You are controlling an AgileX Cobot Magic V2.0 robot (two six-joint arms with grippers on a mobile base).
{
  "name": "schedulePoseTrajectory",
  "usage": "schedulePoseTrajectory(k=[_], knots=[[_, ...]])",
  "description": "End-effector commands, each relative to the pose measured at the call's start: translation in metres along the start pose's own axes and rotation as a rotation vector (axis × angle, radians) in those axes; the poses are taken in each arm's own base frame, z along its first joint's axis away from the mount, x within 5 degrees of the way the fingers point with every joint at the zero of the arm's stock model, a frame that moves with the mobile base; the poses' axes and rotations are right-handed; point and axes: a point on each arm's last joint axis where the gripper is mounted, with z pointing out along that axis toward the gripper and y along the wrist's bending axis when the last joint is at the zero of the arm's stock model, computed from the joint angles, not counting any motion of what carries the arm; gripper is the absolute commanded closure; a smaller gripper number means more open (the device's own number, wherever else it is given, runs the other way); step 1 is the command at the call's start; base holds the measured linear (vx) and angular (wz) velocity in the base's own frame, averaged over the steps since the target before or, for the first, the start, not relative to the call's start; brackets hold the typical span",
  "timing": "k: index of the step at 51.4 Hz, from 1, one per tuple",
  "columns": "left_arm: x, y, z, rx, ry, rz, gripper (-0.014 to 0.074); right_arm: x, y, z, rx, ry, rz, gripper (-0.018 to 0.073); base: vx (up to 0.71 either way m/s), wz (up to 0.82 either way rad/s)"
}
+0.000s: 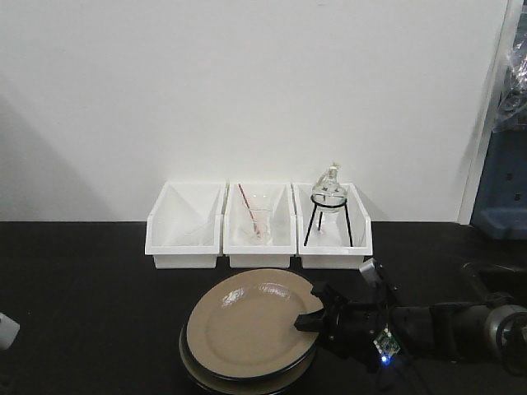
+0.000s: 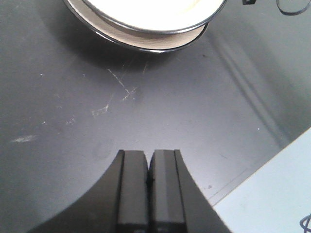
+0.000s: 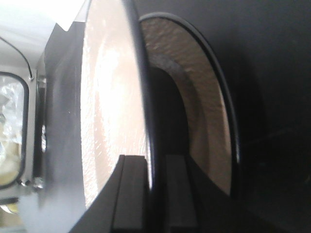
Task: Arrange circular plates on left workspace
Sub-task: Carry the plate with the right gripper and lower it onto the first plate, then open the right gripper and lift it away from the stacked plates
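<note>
Right pincer (image 1: 307, 319) on upper plate (image 1: 247, 325) rim

Open counter (image 1: 82, 296) is left from 7 to 10 o'clock of the stacked plates (image 1: 247, 325); passage at 12 o'clock is blocked by three white bins (image 1: 258, 239).

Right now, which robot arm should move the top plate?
Right. The right gripper clamps the rim of the top plate. The left gripper is shut on nothing, over bare countertop, away from that plate.
</note>
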Motion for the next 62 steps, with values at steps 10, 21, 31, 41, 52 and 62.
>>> schedulePoseTrajectory(k=[10,21,31,41,52,62], knots=[[-0.012,-0.005,-0.007,0.006,-0.07,-0.008,0.0596,-0.008,0.034,-0.016,-0.102,-0.003,-0.327,0.0208,0.0,0.0],[-0.012,-0.005,-0.007,0.006,-0.07,-0.008,0.0596,-0.011,0.034,-0.02,-0.061,-0.035,-0.592,0.0082,0.0,0.0],[-0.012,-0.005,-0.007,0.006,-0.071,-0.008,0.0596,-0.019,0.044,-0.033,0.033,-0.099,-0.808,0.0082,0.0,0.0],[-0.012,-0.004,-0.007,-0.002,-0.075,-0.009,0.0596,-0.024,0.052,-0.051,0.173,-0.094,-1.016,0.0086,0.0,0.0],[-0.015,0.001,-0.008,-0.058,-0.107,-0.02,0.0596,-0.03,0.08,-0.092,0.258,-0.176,-0.964,0.0292,0.0,0.0],[-0.012,0.005,-0.012,-0.134,-0.085,-0.103,0.0596,-0.01,0.102,-0.156,0.357,-0.232,-0.895,0.0569,0.0,0.0]])
